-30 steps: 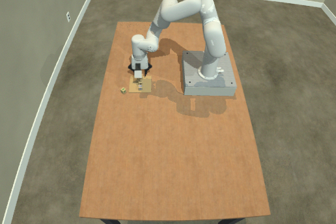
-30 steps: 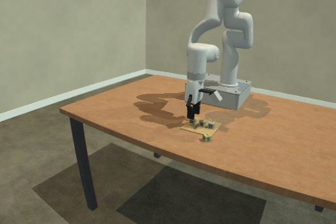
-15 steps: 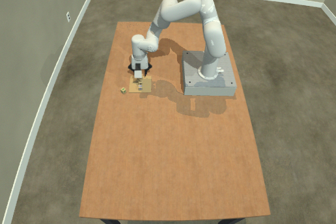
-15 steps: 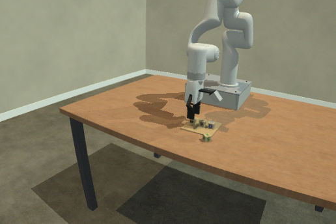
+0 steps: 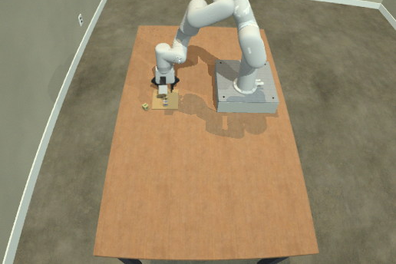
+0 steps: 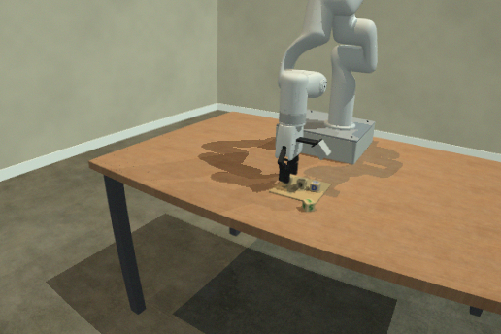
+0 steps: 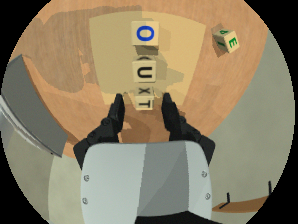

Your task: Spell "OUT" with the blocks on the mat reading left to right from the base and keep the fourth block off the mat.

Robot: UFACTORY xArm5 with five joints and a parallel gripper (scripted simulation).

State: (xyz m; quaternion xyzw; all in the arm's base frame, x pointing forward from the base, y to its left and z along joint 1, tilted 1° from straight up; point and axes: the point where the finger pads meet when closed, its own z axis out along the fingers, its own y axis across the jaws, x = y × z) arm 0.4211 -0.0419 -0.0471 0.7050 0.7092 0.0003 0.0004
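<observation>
working left to right through the wrist view: first the left edge of the mat [image 5: 173, 98] [image 6: 282, 191] [image 7: 112, 45], with a broad strip of it between that edge and the letter row. now the claw [image 5: 165, 90] [image 6: 288, 175] [image 7: 143, 100]: it's a bit over halfway open, holding nothing, a fingertip either side of the t block [image 7: 144, 103], a gap showing on both sides. that one's nearest the claw, but i can't tell if its base is fully inside the mat's edge. the u block [image 6: 301, 183] [image 7: 144, 71] sits mid-row, and the blue o block [image 5: 165, 103] [image 6: 315, 185] [image 7: 145, 33] is at the far end, on the mat. right of the mat's edge, the green e block [image 5: 145, 107] [image 6: 308, 205] [image 7: 226, 41] is on the wooden table [image 5: 203, 177] [image 6: 413, 210] [image 7: 65, 30].
</observation>
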